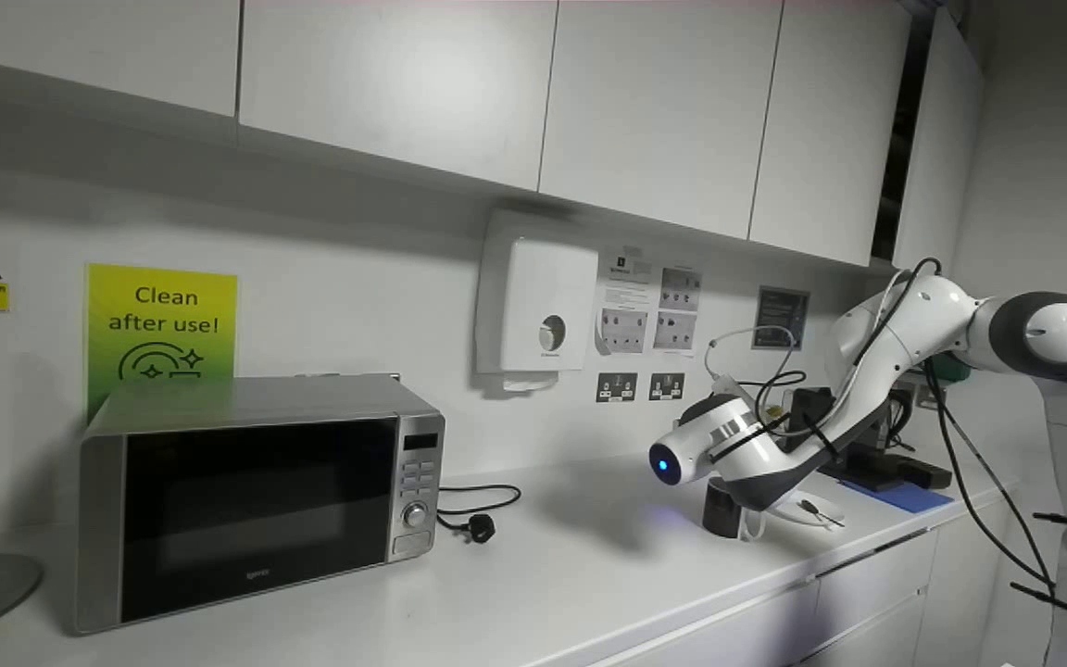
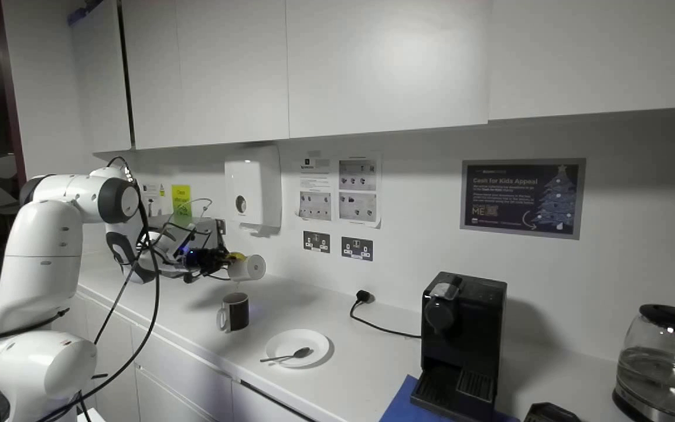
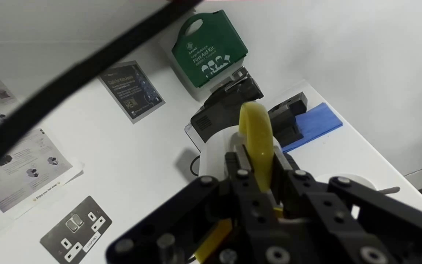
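Observation:
My gripper (image 3: 259, 161) is shut on the yellow handle (image 3: 261, 139) of a white mug, with a finger pad on either side of it. The mug's white body (image 3: 213, 157) shows behind the fingers in the wrist view. In an exterior view the white mug (image 2: 248, 268) lies tilted on its side in the air, its base turned to the camera and its mouth out of sight. Just below it a dark mug (image 2: 237, 312) with a white handle stands upright on the counter. The arm hides the gripper in an exterior view, where the dark mug (image 1: 721, 508) still shows.
A white plate (image 2: 295, 338) bears a spoon (image 2: 301, 353) near the counter's front edge. Beyond stand a black coffee machine (image 2: 463, 334) on a blue mat (image 2: 402, 404) and a glass jug (image 2: 657, 357). A microwave (image 1: 260, 505) and wall dispenser (image 1: 543, 296) are also there; cupboards (image 1: 654, 111) hang overhead.

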You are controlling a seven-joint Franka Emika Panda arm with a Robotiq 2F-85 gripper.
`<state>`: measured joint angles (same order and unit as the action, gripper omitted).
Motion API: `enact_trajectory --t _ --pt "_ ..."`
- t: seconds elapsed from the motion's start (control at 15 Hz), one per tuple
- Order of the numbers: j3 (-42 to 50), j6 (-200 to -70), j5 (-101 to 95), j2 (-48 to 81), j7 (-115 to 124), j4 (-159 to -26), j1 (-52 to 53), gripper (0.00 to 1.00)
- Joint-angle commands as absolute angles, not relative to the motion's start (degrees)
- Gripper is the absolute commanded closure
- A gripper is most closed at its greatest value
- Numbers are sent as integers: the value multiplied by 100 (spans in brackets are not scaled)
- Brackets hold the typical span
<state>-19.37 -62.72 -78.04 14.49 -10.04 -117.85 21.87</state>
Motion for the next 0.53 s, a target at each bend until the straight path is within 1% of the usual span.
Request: enact_trajectory --t 0.0,0.47 --pt "-1954 -5893 -8025 1454 -1242 -11736 2228 96" --pt "-1961 -5762 -8032 1502 -1256 -11716 2239 96"
